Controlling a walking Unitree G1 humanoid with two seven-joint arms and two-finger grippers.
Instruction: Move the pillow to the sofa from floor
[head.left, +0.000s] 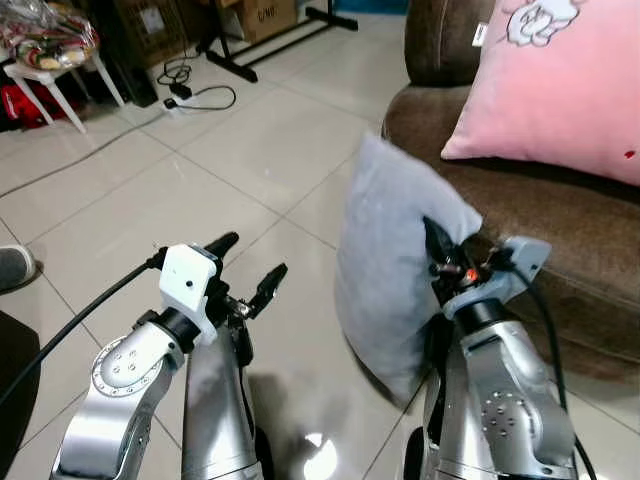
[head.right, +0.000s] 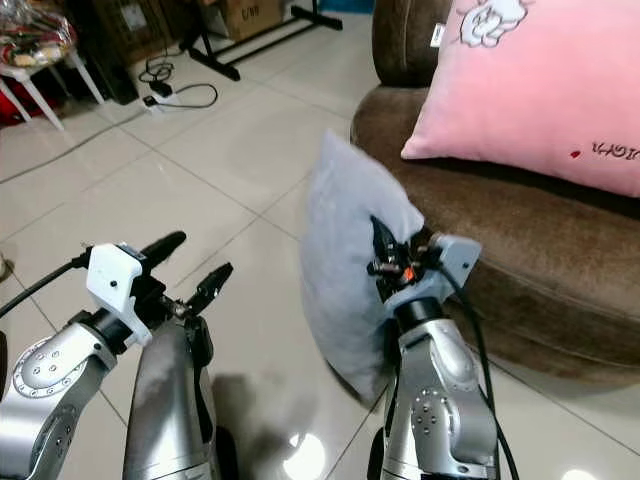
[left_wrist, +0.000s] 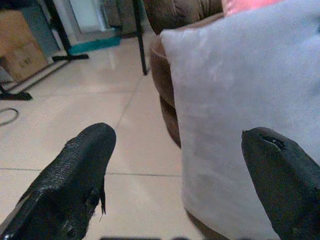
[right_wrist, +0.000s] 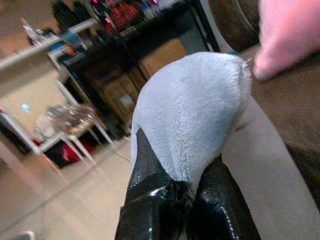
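Right wrist view: a corner of the grey pillow (right_wrist: 192, 115) was seen pinched between the two black fingers (right_wrist: 150, 195) of the right gripper (head.left: 440, 255), which were closed tight on the fabric
Pillow's place: the pillow (head.left: 395, 265) was held upright off the tiled floor (head.left: 200, 180), its lower corner hanging near the tiles, just beside the front edge of the brown sofa (head.left: 560, 220)
Long axis: the pillow was hung roughly vertical, top corner tipped toward the left, broad face turned to the robot
Way to the goal: the sofa seat was lying to the right of and beyond the held pillow, so a lift and a swing to the right was judged to be called for
Seat already taken: a pink pillow (head.left: 560, 80) was propped on the seat against the backrest; bare cushion was left in front of it
Nearer arm: the right arm was judged the nearer to the sofa
Left gripper (head.left: 245, 270): its fingers were spread wide, nothing between them, with the pillow just beyond its right finger
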